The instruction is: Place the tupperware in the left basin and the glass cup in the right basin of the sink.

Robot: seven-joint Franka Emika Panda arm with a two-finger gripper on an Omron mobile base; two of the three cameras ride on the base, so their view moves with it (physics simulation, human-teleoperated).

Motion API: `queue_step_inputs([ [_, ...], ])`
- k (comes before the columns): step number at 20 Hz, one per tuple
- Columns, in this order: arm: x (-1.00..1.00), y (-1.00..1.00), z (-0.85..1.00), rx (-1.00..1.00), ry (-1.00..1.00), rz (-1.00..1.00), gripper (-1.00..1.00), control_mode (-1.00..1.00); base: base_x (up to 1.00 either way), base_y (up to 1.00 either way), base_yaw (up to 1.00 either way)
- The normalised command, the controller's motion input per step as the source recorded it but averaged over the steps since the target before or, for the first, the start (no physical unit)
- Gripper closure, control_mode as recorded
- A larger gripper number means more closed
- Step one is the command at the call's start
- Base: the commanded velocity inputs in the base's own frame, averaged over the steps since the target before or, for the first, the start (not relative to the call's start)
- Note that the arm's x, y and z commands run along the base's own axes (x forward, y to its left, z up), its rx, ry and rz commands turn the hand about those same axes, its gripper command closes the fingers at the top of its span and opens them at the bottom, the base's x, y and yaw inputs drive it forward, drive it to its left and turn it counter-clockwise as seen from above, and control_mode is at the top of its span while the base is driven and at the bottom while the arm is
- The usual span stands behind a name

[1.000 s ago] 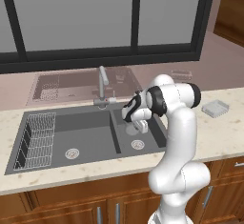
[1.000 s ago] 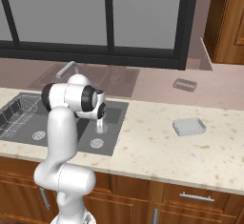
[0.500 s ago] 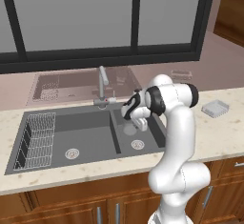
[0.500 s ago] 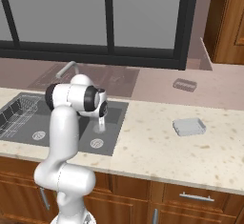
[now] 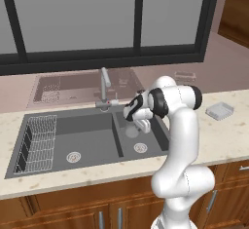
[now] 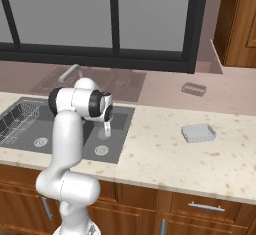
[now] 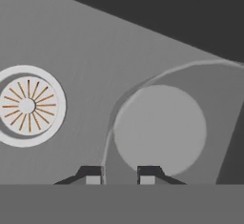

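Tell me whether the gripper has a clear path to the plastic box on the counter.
Probably yes. The box lies alone on open counter right of the sink, nothing above it. The gripper first has to rise clear of the glass in the narrower basin.

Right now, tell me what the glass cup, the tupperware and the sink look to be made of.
Glass cup: clear glass or plastic; the basin floor shows through its wall.
Tupperware: whitish translucent plastic, dull finish, judging by its pale, soft look on the counter.
Sink: dark grey matte material, perhaps composite; no shine, unlike its bright steel drain.
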Motion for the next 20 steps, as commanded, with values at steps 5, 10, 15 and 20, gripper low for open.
queue_step_inputs([
  [5, 0.00, 0.00, 0.00, 0.00, 0.00, 0.00, -1.00, -1.00, 0.00, 0.00, 0.00],
  [10, 0.00, -0.01, 0.18, 0.00, 0.00, 0.00, -1.00, -1.00, 0.00, 0.00, 0.00],
  [15, 0.00, -0.01, 0.58, 0.01, 0.00, 0.00, -1.00, -1.00, 0.00, 0.00, 0.00],
  [20, 0.00, -0.01, 0.64, 0.00, 0.00, 0.00, -1.00, -1.00, 0.00, 0.00, 0.00],
])
